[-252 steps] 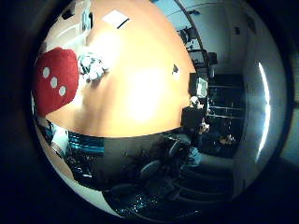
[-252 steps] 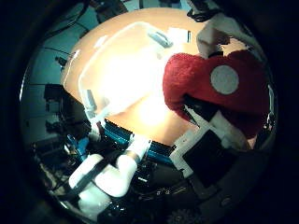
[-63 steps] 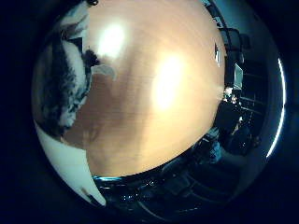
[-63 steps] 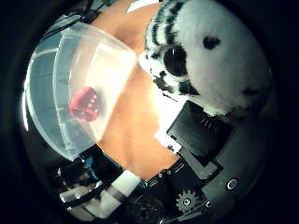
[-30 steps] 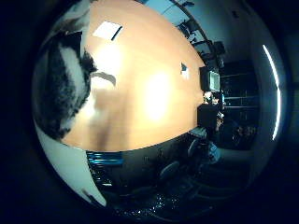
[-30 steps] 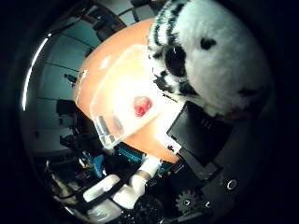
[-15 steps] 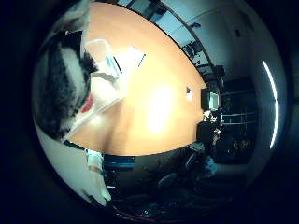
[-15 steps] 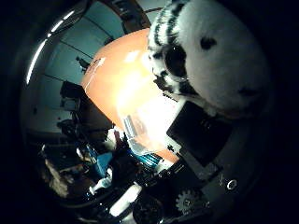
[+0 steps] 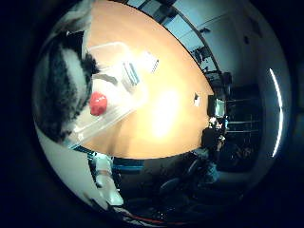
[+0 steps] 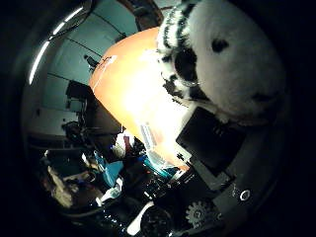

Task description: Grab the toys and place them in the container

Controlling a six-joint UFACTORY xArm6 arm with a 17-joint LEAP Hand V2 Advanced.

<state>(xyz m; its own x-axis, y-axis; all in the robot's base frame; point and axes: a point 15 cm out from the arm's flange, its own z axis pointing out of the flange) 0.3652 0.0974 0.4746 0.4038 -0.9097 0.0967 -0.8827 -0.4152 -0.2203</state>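
A fluffy white plush toy with black stripes and dark eyes point(image 10: 227, 64) presses close against my palm, and my hand point(image 10: 210, 140) is shut on it with a black finger part lying under it. Its striped fur point(image 9: 61, 90) also shows in the little finger side view. Past the plush, a clear plastic container point(image 9: 124, 90) stands on the orange table point(image 9: 166, 118). A red toy point(image 9: 98, 103) lies inside the container. The plush is held up in the air, well above the table.
A white sheet point(image 9: 151, 61) lies on the table beyond the container, and a small dark object point(image 9: 196, 99) sits near the far edge. Office chairs point(image 9: 190, 171) and screens point(image 9: 216, 107) stand past the table's edge.
The views have swung as the hand moved. The container with the red toy now shows in the little finger side view. The plush stays fixed against the palm.
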